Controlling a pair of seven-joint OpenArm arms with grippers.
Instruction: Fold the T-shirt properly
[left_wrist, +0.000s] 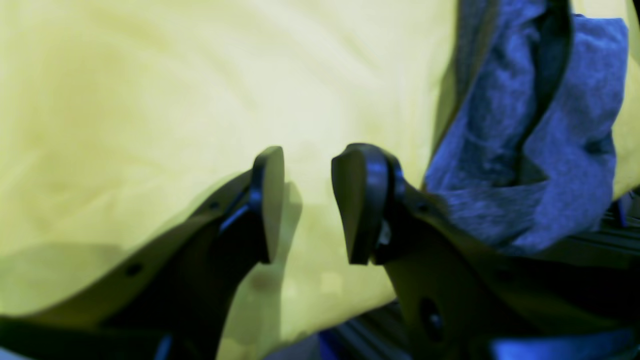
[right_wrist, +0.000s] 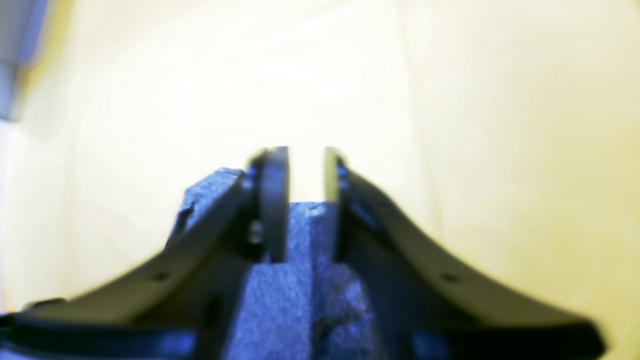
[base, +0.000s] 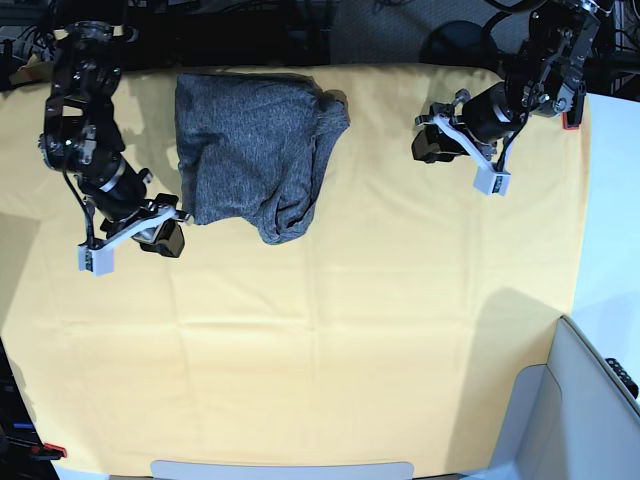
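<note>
Base view, entry by size.

1. Bench (base: 330, 340): covered by a yellow-orange cloth (base: 400, 250), bare across its near half.

2. T-shirt (base: 250, 150): dark grey knit, already gathered into a rough rectangular bundle at the far side of the bench, toward my right arm. Its long axis runs from the far edge toward the near edge. One corner sags out in a loose lump (base: 285, 225) at the near end, and the side facing my left arm bulges unevenly. I judge the fold unfinished; squaring that loose corner looks like the next need.

3. Right fingers (base: 165, 232): just beside the bundle's near corner on my right side, the closer of my two by far. The right wrist view shows grey fabric (right_wrist: 295, 280) lying between and beneath the fingers (right_wrist: 277, 200), which stand a narrow gap apart. Whether they pinch the cloth or have let it go, I cannot tell; the fabric reaches up into the gap but the tips show daylight between them.

4. Left fingers (base: 435, 142): well apart from the T-shirt, across a stretch of bare cloth. The left wrist view shows them (left_wrist: 272, 200) spread, holding nothing, hovering over yellow cloth, with a fold of the grey shirt (left_wrist: 540, 150) off to one side.

Any tidying of the loose corner falls more naturally to my right arm.
</note>
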